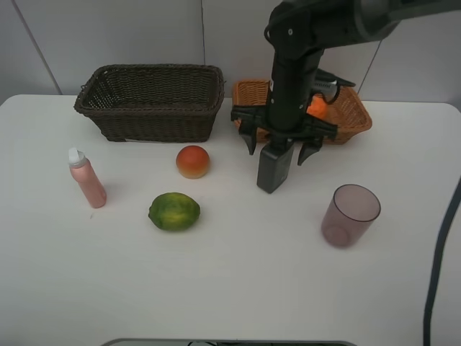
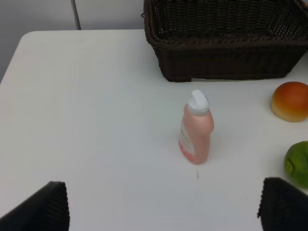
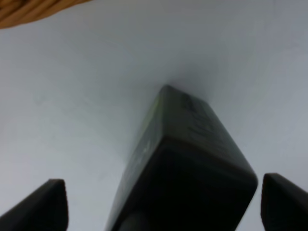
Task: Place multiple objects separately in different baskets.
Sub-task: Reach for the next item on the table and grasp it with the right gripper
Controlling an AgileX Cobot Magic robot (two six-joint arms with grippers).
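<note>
Two baskets stand along the far edge of the white table (image 1: 238, 288): the dark brown basket (image 1: 151, 115) toward the left and the shallower orange-tan basket (image 1: 354, 114) toward the right, with the orange mandarin (image 1: 317, 108) lying in the tan one. The near half of the table is mostly bare. The pink white-capped bottle (image 1: 88, 180) stands upright well out to the left, the red-orange fruit (image 1: 192, 161) lies just in front of the dark basket, and the green oval fruit (image 1: 173, 211) lies nearer than that. The purple cup (image 1: 348, 215) is alone to the right, well apart from the rest. The dark grey pump bottle (image 1: 274, 173) stands on the table in front of the left half of the tan basket. The right gripper (image 1: 276, 155) is directly over it, its fingers spread wide to either side of the bottle's upper part. The right wrist view shows open space between each fingertip and the bottle's sides, so nothing is clamped. The bottle's pump head is hidden under the gripper body. The right arm reaches in from the upper right and points steeply down, passing in front of the tan basket. The left gripper (image 2: 163, 207) hangs with its fingers wide apart above the table near the left edge. The pink bottle stands ahead of it and the dark basket beyond that.
</note>
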